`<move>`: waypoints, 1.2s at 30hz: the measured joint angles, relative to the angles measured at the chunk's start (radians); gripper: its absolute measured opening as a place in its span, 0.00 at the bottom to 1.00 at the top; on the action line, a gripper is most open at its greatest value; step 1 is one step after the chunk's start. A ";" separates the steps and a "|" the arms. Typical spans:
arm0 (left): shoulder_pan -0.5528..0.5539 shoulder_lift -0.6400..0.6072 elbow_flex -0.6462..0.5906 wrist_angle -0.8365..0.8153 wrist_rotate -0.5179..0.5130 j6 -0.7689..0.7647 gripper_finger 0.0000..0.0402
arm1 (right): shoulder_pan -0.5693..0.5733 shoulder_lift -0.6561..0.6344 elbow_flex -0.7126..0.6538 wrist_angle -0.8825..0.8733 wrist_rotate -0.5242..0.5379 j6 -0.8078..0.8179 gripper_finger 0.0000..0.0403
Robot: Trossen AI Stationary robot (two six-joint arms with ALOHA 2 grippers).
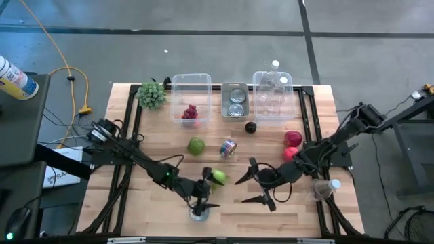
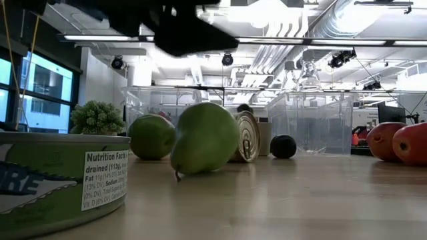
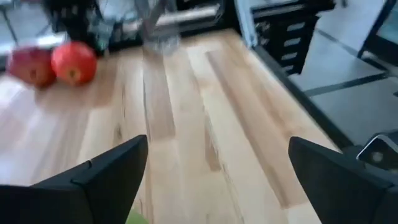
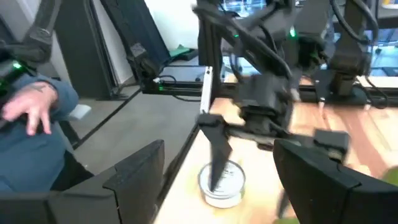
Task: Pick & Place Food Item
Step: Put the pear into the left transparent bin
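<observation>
Pear point(image 1: 218, 177) is lying beside the left gripper point(image 1: 204, 199), whose jaws are standing apart; right gripper point(image 1: 256, 189) is gaping too, tin point(image 2: 60, 177) partly cropped.

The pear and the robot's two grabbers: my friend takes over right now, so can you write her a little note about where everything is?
Left gripper: open, holding nothing, over the near table edge, above a small tin.
Right gripper: open, holding nothing, near the table's middle front.
The pear lies loose on the table beside the left gripper.
Green apple, tipped can and two red fruits are on the table too.
Back bins: one holds grapes, one holds cans, one holds bottles.
Done: nothing clear for the pear.
Left: pick it up and place it.
</observation>
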 joint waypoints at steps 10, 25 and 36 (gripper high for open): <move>-0.034 0.012 0.000 0.002 -0.375 0.035 0.93 | 0.042 0.141 0.000 0.117 0.000 0.019 0.72; -0.073 0.051 0.002 -0.015 -0.352 -0.348 0.93 | 0.042 0.167 -0.001 0.201 0.079 -0.065 0.72; -0.072 0.154 0.000 0.097 -0.364 -0.374 0.93 | 0.038 0.167 -0.001 0.206 0.075 -0.026 0.72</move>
